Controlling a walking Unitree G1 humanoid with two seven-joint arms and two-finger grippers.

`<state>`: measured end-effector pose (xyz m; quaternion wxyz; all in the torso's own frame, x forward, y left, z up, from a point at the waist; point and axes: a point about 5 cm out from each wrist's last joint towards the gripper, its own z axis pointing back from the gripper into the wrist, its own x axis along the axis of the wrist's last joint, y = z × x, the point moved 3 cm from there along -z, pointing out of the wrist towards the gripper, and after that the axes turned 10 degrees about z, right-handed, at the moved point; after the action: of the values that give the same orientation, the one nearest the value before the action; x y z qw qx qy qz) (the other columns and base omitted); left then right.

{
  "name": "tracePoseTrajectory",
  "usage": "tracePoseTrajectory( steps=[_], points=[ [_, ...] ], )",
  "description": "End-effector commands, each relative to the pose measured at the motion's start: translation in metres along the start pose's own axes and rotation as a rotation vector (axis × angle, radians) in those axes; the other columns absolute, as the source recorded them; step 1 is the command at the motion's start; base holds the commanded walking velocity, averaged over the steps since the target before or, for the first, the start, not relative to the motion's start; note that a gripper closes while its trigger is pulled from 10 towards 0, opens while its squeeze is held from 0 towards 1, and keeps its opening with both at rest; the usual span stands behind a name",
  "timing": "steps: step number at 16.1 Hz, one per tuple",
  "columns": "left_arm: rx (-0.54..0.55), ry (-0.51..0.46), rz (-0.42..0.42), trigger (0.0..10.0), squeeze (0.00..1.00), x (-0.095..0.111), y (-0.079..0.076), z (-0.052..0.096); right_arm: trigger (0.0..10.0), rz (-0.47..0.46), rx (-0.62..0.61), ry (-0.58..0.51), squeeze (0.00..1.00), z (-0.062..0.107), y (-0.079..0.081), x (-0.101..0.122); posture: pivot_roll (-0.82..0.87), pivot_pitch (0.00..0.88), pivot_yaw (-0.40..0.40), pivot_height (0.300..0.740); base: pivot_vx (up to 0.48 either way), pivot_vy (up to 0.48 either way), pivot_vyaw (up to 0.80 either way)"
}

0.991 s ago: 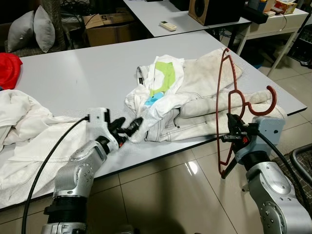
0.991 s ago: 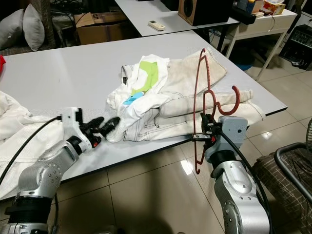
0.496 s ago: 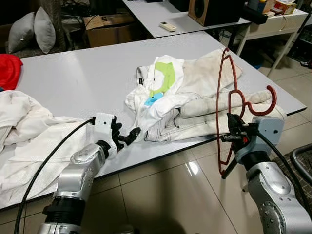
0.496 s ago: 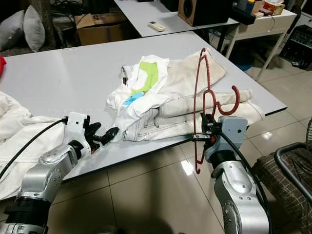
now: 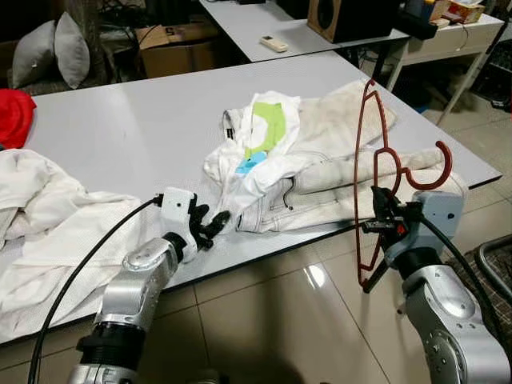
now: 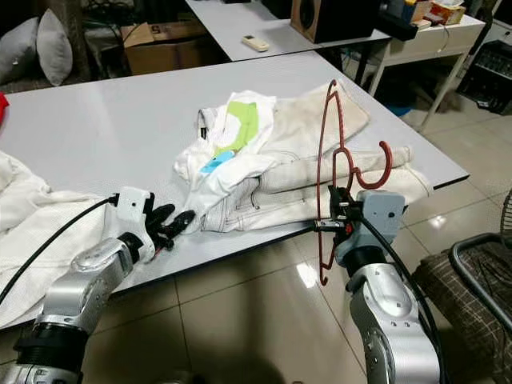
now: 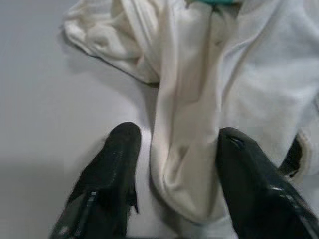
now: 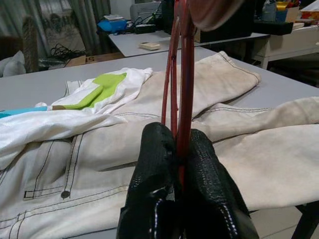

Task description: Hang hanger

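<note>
A red wire hanger (image 5: 374, 168) stands upright off the table's front right edge, hook to the right, with my right gripper (image 5: 378, 218) shut on its lower wire (image 8: 179, 99). A white shirt with a green and blue print (image 5: 268, 136) lies crumpled on cream jeans (image 5: 352, 172) on the grey table (image 5: 120, 128). My left gripper (image 5: 210, 226) is open at the table's front edge. A hanging fold of the white shirt (image 7: 187, 139) lies between its black fingers (image 7: 109, 174), which do not press it.
A pile of white cloth (image 5: 48, 232) covers the table's front left. A red cloth (image 5: 14, 112) lies at the far left edge. A second table with a remote (image 5: 276, 42) and a speaker (image 5: 352, 16) stands behind. Tiled floor (image 5: 272, 320) lies in front.
My left gripper has moved down a little and turned, its fingers now straddling the shirt's corner. The right gripper and hanger have stayed still.
</note>
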<state>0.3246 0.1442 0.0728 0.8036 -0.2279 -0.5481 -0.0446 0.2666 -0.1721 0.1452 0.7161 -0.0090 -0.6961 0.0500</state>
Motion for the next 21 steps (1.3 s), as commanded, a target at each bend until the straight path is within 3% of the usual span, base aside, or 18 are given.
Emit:
tracePoseTrajectory(
  steps=[1, 5, 10, 13, 14, 19, 20, 21],
  points=[
    [0.009, -0.002, -0.026, 0.0, 0.0, 0.003, 0.001, -0.002, 10.0, 0.007, 0.0, -0.022, 0.0, -0.002, -0.001, 0.004, 0.04, 0.0, 0.038, 0.74, 0.0, 0.0, 0.0],
    [-0.009, -0.012, -0.039, 0.0, 0.0, 0.004, -0.002, -0.005, 10.0, 0.009, 0.001, -0.024, 0.0, -0.004, -0.001, 0.004, 0.05, 0.0, 0.035, 0.74, 0.0, 0.0, 0.0],
    [-0.037, -0.071, 0.032, 0.0, 0.0, 0.013, -0.004, -0.004, 10.0, 0.007, 0.0, -0.029, 0.0, -0.006, 0.0, 0.004, 0.05, 0.0, 0.039, 0.74, 0.0, 0.0, 0.0],
    [0.001, -0.115, 0.065, 0.0, 0.0, 0.025, 0.003, -0.007, 10.0, 0.006, -0.013, -0.034, 0.0, -0.007, -0.002, 0.004, 0.05, 0.0, 0.039, 0.74, 0.0, 0.0, 0.0],
    [0.015, -0.149, 0.08, 0.0, 0.0, 0.037, 0.007, -0.012, 10.0, 0.0, -0.027, -0.038, 0.0, -0.009, -0.005, 0.005, 0.05, 0.0, 0.042, 0.74, 0.0, 0.0, 0.0],
    [-0.013, -0.22, 0.04, 0.0, 0.0, 0.071, 0.006, -0.022, 10.0, -0.004, -0.039, -0.047, 0.0, -0.01, -0.005, 0.006, 0.05, 0.0, 0.053, 0.74, 0.0, 0.0, 0.0],
    [-0.043, -0.21, -0.001, 3.7, 0.0, 0.078, 0.001, -0.026, 10.0, -0.004, -0.041, -0.048, 0.0, -0.01, -0.005, 0.005, 0.05, 0.0, 0.054, 0.74, 0.0, 0.0, 0.0],
    [-0.054, -0.191, -0.008, 10.0, 0.0, 0.077, -0.001, -0.028, 10.0, -0.003, -0.049, -0.046, 0.0, -0.009, -0.008, 0.004, 0.05, 0.0, 0.055, 0.74, 0.0, 0.0, 0.0]
  ],
)
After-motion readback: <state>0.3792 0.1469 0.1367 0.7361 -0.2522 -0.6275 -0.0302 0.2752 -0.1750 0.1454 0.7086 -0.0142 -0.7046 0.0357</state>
